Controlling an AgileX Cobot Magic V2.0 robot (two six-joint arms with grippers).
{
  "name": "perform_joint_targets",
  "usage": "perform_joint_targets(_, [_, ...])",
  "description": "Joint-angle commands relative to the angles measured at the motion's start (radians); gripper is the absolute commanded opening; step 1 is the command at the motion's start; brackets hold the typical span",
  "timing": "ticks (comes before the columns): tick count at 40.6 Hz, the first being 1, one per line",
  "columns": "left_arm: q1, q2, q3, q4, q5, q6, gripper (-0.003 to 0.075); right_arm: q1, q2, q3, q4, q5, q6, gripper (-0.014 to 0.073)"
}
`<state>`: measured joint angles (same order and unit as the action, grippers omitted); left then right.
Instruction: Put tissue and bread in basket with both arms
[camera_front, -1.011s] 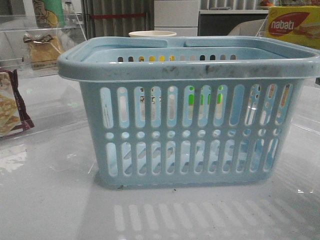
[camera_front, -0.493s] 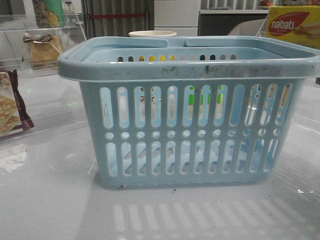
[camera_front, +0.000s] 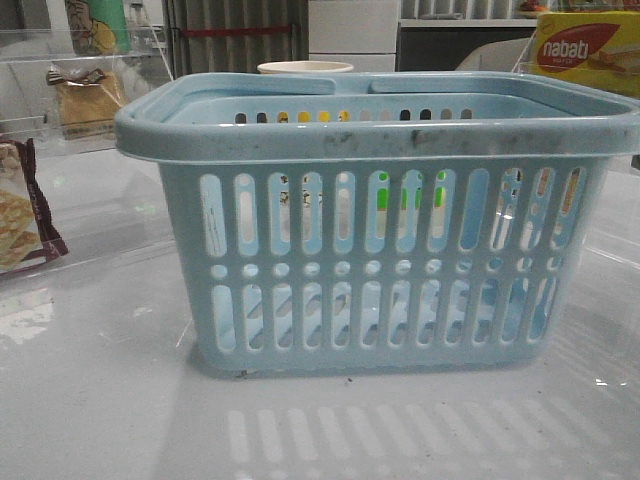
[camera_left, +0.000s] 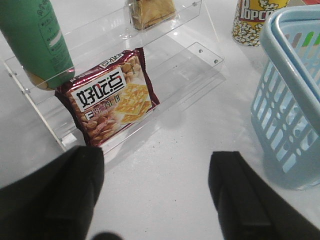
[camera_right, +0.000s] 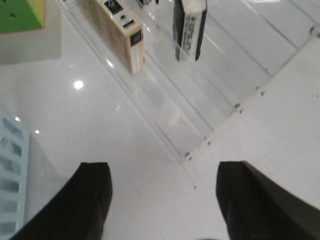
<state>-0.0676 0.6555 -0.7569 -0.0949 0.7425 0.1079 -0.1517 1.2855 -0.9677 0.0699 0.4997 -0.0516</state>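
The light-blue basket (camera_front: 380, 220) stands in the middle of the table, and its corner shows in the left wrist view (camera_left: 290, 100). The bread (camera_front: 88, 100), in a clear bag, sits on a clear shelf at the back left; it also shows in the left wrist view (camera_left: 150, 11). My left gripper (camera_left: 157, 160) is open and empty above the table, short of the shelf. The tissue (camera_right: 189, 30), a small dark pack, stands on a clear shelf in the right wrist view. My right gripper (camera_right: 162, 172) is open and empty, short of that shelf. Neither gripper shows in the front view.
A maroon-edged snack packet (camera_left: 107, 102) and a green bottle (camera_left: 37, 42) sit on the left shelf, with a popcorn cup (camera_left: 255, 20) near the basket. A beige box (camera_right: 120, 30) and a green thing (camera_right: 20, 15) are near the tissue. A yellow nabati box (camera_front: 590, 50) stands at the back right.
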Motion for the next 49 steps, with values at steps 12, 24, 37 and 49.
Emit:
perform_joint_targets(12, [0.000, 0.005, -0.030, -0.004, -0.074, -0.001, 0.0507, -0.007, 0.326, -0.286, -0.005, -0.226, 0.000, 0.0553])
perform_joint_targets(24, [0.000, 0.005, -0.030, -0.004, -0.078, -0.001, 0.0507, -0.008, 0.491, -0.393, -0.007, -0.298, 0.000, 0.0553])
perform_joint_targets(37, [0.000, 0.005, -0.030, -0.004, -0.080, -0.001, 0.0507, -0.008, 0.534, -0.398, -0.007, -0.374, -0.001, 0.0419])
perform_joint_targets(49, [0.000, 0.005, -0.030, -0.004, -0.080, -0.001, 0.0507, -0.007, 0.496, -0.398, -0.007, -0.375, -0.001, 0.0195])
